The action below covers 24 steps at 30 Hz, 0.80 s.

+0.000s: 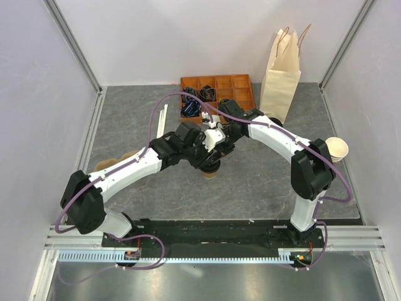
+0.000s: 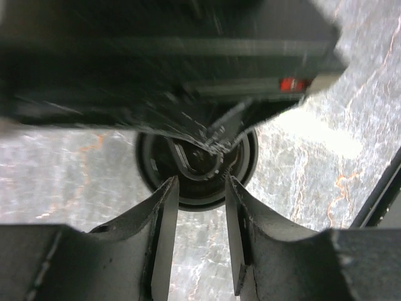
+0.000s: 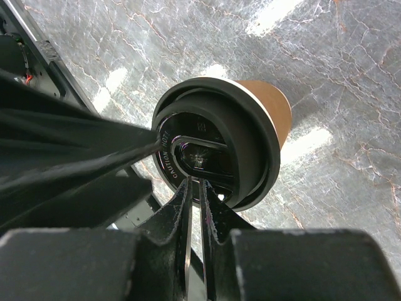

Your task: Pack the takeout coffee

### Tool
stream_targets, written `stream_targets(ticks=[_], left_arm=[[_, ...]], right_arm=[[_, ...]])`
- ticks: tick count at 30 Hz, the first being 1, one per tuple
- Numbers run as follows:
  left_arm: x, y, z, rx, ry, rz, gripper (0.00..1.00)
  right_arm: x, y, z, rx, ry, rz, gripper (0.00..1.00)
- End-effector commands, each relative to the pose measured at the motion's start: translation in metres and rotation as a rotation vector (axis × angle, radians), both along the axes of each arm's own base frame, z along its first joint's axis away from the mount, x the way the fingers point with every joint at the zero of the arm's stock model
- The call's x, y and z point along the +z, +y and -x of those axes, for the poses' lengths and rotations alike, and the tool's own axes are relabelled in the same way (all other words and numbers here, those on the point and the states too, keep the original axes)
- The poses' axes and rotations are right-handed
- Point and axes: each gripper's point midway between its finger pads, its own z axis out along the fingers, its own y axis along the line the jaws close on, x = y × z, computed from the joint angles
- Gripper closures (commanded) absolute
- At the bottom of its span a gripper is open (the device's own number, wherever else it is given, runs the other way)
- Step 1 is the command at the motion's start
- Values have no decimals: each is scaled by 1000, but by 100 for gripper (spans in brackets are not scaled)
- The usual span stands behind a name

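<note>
We could tip the small tan kraft-paper cup: right fingers sit nearly together at the edge of its round black plastic lid, left fingers apart above it.

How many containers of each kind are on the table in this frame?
Lidded coffee cup: 1
Paper bag: 1
Orange compartment tray: 1
Stack of lidless paper cups: 1
Brown pulp carrier, partly hidden: 1
Total: 5

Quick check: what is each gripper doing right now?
Left gripper: open, over the takeout coffee, holding nothing.
Right gripper: nearly shut, tips at its black lid; grip cannot be told.
</note>
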Motion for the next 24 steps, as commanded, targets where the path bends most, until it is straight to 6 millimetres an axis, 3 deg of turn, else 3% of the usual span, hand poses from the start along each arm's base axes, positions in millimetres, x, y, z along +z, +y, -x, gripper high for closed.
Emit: stream_targets(ticks=[1, 6, 9, 17, 19, 24], left_arm=[[51, -8, -9, -3, -106, 54, 55], [51, -8, -5, -18, -112, 42, 54], [33, -6, -1, -22, -88, 22, 52], [-67, 16, 13, -39, 23, -156, 53], [-75, 20, 18, -43, 47, -169, 54], [-58, 17, 18, -51, 24, -141, 54]], right_arm=[[-15, -8, -1, -5, -13, 51, 84], [-17, -7, -1, -8, -5, 54, 84], [-17, -6, 0, -7, -1, 52, 84], [-26, -10, 2, -6, 16, 76, 85], [-30, -11, 4, -3, 23, 84, 85], [-32, -9, 3, 2, 33, 81, 85]])
